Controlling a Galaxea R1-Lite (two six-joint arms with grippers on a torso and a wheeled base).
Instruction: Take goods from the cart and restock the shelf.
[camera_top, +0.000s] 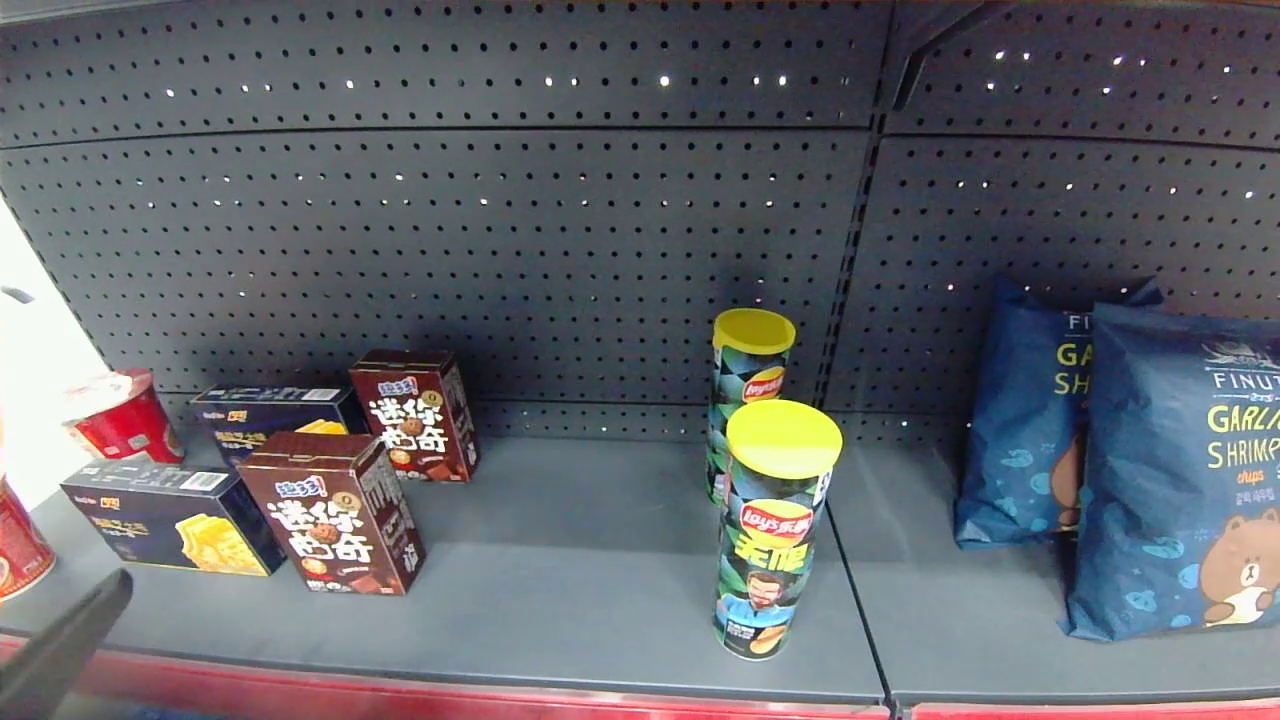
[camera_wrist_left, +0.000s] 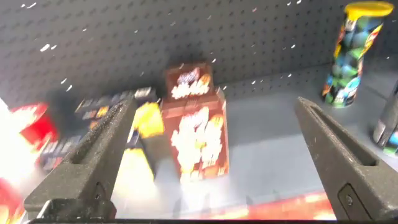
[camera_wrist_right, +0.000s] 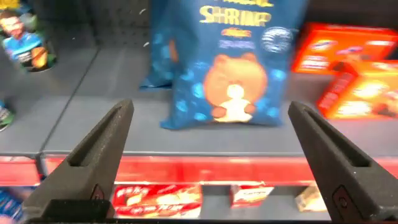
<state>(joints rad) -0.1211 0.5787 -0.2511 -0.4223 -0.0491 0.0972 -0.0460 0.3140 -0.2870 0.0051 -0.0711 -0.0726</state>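
Note:
The grey shelf (camera_top: 600, 590) holds two brown boxes (camera_top: 340, 510), two dark blue boxes (camera_top: 175, 515), two yellow-lidded chip cans (camera_top: 775, 525) and two blue shrimp-chip bags (camera_top: 1170, 470). My left gripper (camera_wrist_left: 211, 155) is open and holds nothing; it hangs in front of the shelf facing the brown boxes (camera_wrist_left: 200, 137), and one of its fingers (camera_top: 60, 640) pokes in at the lower left of the head view. My right gripper (camera_wrist_right: 211, 155) is open with nothing in it, facing a blue bag (camera_wrist_right: 233, 62) from in front of the shelf edge.
Red cups (camera_top: 125, 415) stand at the shelf's far left. Orange-red boxes (camera_wrist_right: 354, 68) sit beside the blue bags. A red strip (camera_top: 450, 695) runs along the shelf front, with a lower shelf of small packs (camera_wrist_right: 158, 199) beneath. A perforated back panel (camera_top: 500, 230) closes the rear.

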